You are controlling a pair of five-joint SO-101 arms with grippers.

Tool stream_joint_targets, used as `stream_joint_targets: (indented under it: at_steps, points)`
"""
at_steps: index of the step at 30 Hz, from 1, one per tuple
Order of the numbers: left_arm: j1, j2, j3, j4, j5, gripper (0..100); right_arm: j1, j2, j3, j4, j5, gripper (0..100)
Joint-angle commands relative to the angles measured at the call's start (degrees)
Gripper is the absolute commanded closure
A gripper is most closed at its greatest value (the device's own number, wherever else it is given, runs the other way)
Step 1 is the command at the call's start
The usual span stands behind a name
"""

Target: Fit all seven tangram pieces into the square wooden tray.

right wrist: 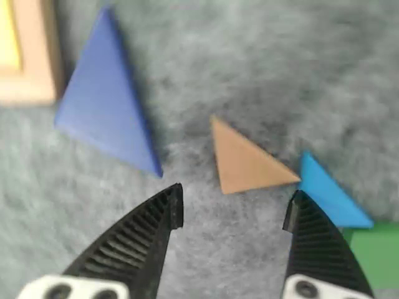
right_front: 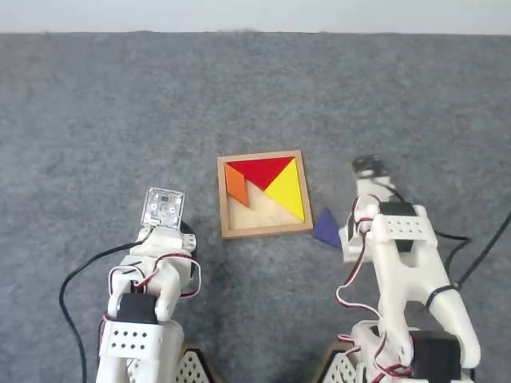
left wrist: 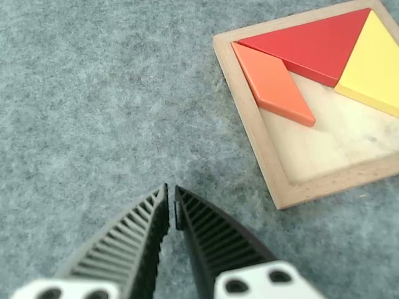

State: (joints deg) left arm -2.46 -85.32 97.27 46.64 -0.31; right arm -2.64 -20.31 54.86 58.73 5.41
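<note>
The square wooden tray (right_front: 226, 231) (left wrist: 262, 134) lies mid-table holding a red triangle (right_front: 262, 170) (left wrist: 318, 43), a yellow triangle (right_front: 289, 191) (left wrist: 374, 65) and an orange parallelogram (right_front: 236, 183) (left wrist: 274, 84). A dark blue triangle (right_front: 326, 228) (right wrist: 103, 103) rests on the carpet just right of the tray. My right gripper (right wrist: 235, 208) is open above a tan triangle (right wrist: 246, 163), with a light blue triangle (right wrist: 327, 190) and a green piece (right wrist: 374, 246) beside it. My left gripper (left wrist: 171, 193) is shut and empty over bare carpet left of the tray.
Grey carpet covers the whole table. The left arm (right_front: 152, 271) stands left of the tray and the right arm (right_front: 403, 263) right of it, hiding the small pieces from above. Cables (right_front: 76, 287) trail near the arm bases.
</note>
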Motion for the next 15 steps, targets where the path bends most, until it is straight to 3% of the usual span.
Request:
stream_joint_targets:
  at_steps: [1, 5, 15]
  points:
    - [-0.2, -0.7, -0.5, 0.1, 0.4, 98, 1.2, -0.2, -3.7, -1.0, -21.7, 72.5]
    - [-0.3, -0.7, -0.5, 0.1, 0.4, 98, 1.5, -0.1, -3.4, -2.9, -36.5, 72.3]
    - [-0.3, -0.7, -0.5, 0.1, 0.4, 98, 1.5, 9.5, -7.7, -7.1, -38.2, 72.3]
